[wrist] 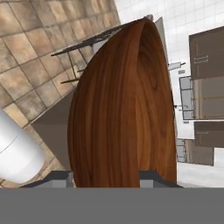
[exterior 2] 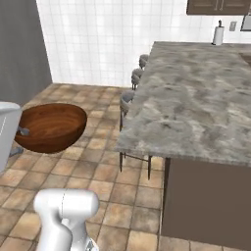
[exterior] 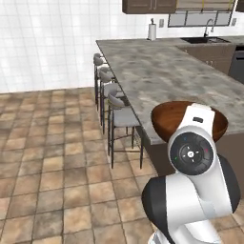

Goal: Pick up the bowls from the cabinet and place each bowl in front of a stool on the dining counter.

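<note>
My gripper [wrist: 105, 177] pinches the brown bowl [exterior 2: 49, 126] by its rim, carried in the air beside the near corner of the dining counter [exterior: 167, 71], with the stools [exterior: 121, 116] lined along its side.

My arm's wrist blocks the front of the brown bowl [exterior: 171, 116] in left base view. Right base view: fingers at the bowl's left side, one inside the rim, one outside. Hand view: bowl bottom cut by frame edge; stools [wrist: 83, 43] beyond it mostly hidden.
</note>
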{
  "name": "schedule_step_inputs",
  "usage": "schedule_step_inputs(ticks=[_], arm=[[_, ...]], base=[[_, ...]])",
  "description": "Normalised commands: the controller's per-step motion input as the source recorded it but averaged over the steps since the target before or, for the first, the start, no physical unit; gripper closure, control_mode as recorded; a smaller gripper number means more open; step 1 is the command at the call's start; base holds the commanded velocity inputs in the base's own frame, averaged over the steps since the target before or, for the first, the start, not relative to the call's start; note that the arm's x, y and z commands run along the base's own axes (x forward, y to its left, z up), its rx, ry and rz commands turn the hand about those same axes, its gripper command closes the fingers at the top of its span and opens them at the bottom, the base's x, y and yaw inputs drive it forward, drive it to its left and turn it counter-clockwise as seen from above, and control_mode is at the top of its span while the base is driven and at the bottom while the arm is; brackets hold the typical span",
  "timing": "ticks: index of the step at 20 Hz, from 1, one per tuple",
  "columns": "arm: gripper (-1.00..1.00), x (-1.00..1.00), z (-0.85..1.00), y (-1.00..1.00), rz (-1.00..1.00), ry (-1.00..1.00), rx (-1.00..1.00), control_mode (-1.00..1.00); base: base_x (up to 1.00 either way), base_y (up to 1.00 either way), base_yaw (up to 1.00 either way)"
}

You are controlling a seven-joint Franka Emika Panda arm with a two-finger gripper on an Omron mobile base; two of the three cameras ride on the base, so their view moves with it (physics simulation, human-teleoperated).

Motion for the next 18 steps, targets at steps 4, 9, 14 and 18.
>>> schedule_step_inputs(ticks=[4, 9, 14, 18], arm=[[1.0, 0.0, 0.0, 0.0, 0.0, 0.0, 0.0, 1.0], [1.0, 0.0, 0.0, 0.0, 0.0, 0.0, 0.0, 1.0], [1.0, 0.0, 0.0, 0.0, 0.0, 0.0, 0.0, 1.0], [1.0, 0.0, 0.0, 0.0, 0.0, 0.0, 0.0, 1.0]], base=[[0.49, 1.0, -0.26], [0.79, 1.0, -0.32], [0.69, 1.0, -0.47], [0.53, 1.0, -0.54]])
